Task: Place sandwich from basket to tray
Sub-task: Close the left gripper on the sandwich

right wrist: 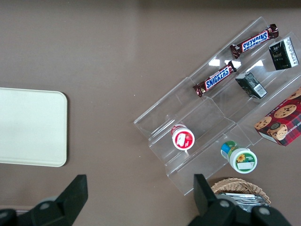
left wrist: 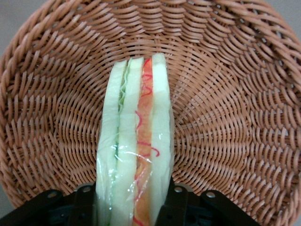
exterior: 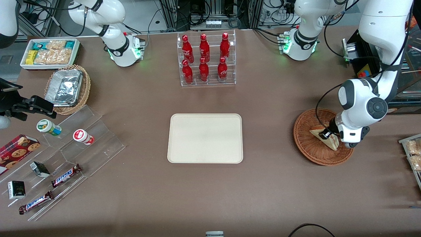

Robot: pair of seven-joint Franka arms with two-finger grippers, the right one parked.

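**Sandwich pinched in the wicker basket**

A brown table [exterior: 279, 184] fills the scene, with cable-strewn lab racks along its edge farthest from the front camera. At its middle lies the cream tray [exterior: 205, 138], bare. Farther from the camera than the tray stands a clear acrylic rack [exterior: 207, 59] holding six red cola bottles [exterior: 204, 49].

Toward the working arm's end of the table sits the reddish-brown woven basket [exterior: 310, 149]. The sandwich [exterior: 332, 140], a plastic-wrapped wedge of white bread, rests inside it. The left arm's gripper [exterior: 327, 134] is lowered into the basket over the wedge. In the wrist view its two black fingers [left wrist: 84, 205] stand one on each flat face of the sandwich [left wrist: 136, 155], pinching it, with the orange-red and green filling layers running up between them against the basket's weave [left wrist: 235, 94].

Toward the parked arm's end lie a stepped acrylic display [exterior: 82, 138] with Snickers bars [exterior: 65, 175] and two small lidded cups [exterior: 84, 137], a box of cookies [exterior: 16, 151], a tan wicker basket with a foil container [exterior: 65, 87] and a white bin of snack packets [exterior: 49, 52].
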